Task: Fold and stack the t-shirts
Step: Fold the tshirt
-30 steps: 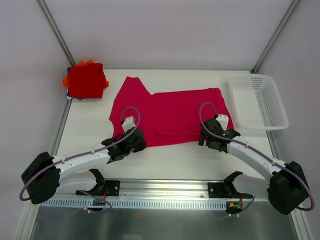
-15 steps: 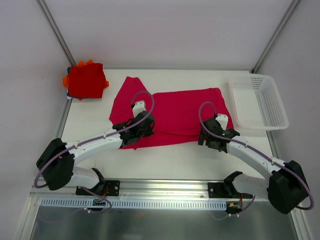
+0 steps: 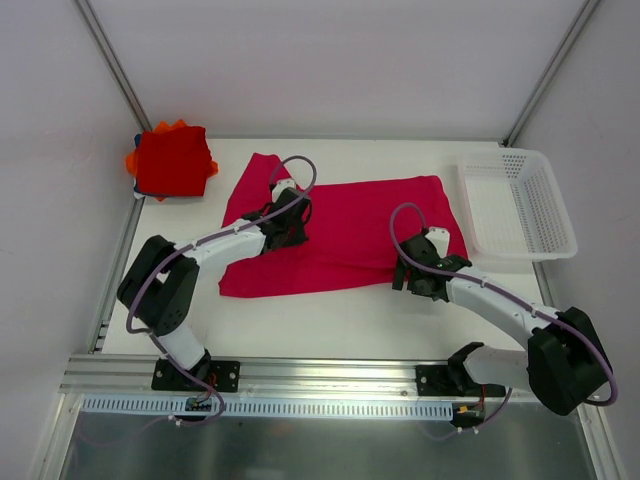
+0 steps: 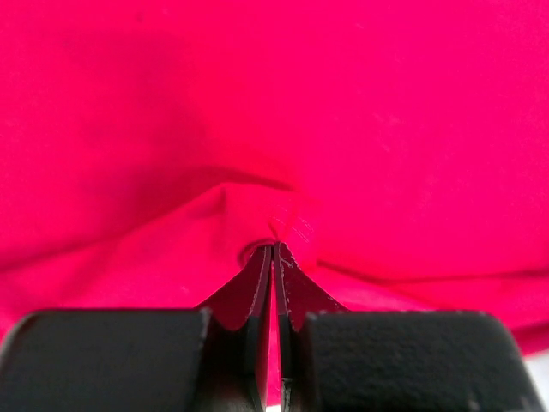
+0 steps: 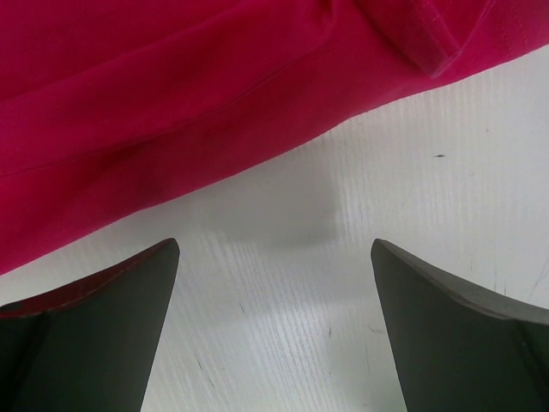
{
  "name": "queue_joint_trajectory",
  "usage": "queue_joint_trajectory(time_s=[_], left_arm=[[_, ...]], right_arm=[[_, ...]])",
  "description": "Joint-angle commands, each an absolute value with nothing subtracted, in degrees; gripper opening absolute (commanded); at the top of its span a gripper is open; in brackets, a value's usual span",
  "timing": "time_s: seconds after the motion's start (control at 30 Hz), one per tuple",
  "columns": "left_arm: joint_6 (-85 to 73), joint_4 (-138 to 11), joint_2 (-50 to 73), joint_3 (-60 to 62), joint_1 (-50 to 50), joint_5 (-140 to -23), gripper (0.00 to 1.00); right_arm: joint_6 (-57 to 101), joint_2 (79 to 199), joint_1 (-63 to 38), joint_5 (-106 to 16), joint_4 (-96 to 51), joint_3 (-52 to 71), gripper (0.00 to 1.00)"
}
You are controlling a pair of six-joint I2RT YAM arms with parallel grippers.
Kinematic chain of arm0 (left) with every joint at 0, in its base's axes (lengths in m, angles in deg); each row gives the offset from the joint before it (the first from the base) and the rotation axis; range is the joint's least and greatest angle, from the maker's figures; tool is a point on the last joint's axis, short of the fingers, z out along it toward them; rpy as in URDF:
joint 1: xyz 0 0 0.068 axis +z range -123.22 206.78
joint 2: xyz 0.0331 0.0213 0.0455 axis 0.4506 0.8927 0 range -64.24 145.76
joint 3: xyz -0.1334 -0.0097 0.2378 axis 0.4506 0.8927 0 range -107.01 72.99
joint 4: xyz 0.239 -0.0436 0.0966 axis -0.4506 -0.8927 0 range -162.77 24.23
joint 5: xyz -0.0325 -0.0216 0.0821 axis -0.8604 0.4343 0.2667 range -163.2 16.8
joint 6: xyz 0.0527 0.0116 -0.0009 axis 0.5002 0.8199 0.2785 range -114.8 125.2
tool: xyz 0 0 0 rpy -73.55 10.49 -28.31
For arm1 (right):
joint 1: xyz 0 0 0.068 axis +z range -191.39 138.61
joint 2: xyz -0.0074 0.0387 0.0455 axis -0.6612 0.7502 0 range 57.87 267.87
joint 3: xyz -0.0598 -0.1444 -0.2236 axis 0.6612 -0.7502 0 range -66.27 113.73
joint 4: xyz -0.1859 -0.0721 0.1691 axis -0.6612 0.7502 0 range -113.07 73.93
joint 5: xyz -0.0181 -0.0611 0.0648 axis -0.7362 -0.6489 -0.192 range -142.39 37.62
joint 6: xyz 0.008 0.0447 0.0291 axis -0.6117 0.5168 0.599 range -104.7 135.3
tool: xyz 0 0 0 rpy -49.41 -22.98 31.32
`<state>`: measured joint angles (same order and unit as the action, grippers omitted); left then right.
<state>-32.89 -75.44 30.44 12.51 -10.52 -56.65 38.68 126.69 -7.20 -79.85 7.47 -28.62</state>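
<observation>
Crimson-pink cloth t-shirt [image 3: 370,225], spread across the middle of the white surface [image 3: 340,310].
Left end effector [image 4: 273,251] clamped together on a pinched fold in the shirt's left half; right end effector [image 5: 273,253] spread wide and empty, just off the near hem. Folded red, orange and blue-edged t-shirts [image 3: 172,160] stacked at the far-left corner; white perforated plastic basket [image 3: 518,205] at right.

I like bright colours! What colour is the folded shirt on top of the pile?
The top folded t-shirt is bright red; the top external view shows it best.
</observation>
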Motion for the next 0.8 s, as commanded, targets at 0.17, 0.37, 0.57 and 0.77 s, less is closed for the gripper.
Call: queue_joint_trajectory(time_s=[0.17, 0.37, 0.57, 0.77], left_arm=[[-27.24, -74.82, 37.1, 3.84, -3.37, -61.69, 0.0], [-24.42, -74.82, 43.6, -3.45, 1.55, -66.43, 0.74], [-22.84, -74.91, 48.79, -8.65, 5.15, -71.96, 0.99], [-24.68, -75.17, 42.04, -2.27, 6.22, -76.88, 0.99]], right_arm=[[37.98, 129.59, -6.59, -78.31, 4.79, -28.3, 0.99], [38.06, 130.03, -6.15, -78.31, 4.79, -28.65, 1.0], [38.42, 130.65, -5.53, -78.22, 4.7, -28.92, 0.99], [39.12, 130.56, -4.48, -78.66, 4.88, -28.92, 0.99]])
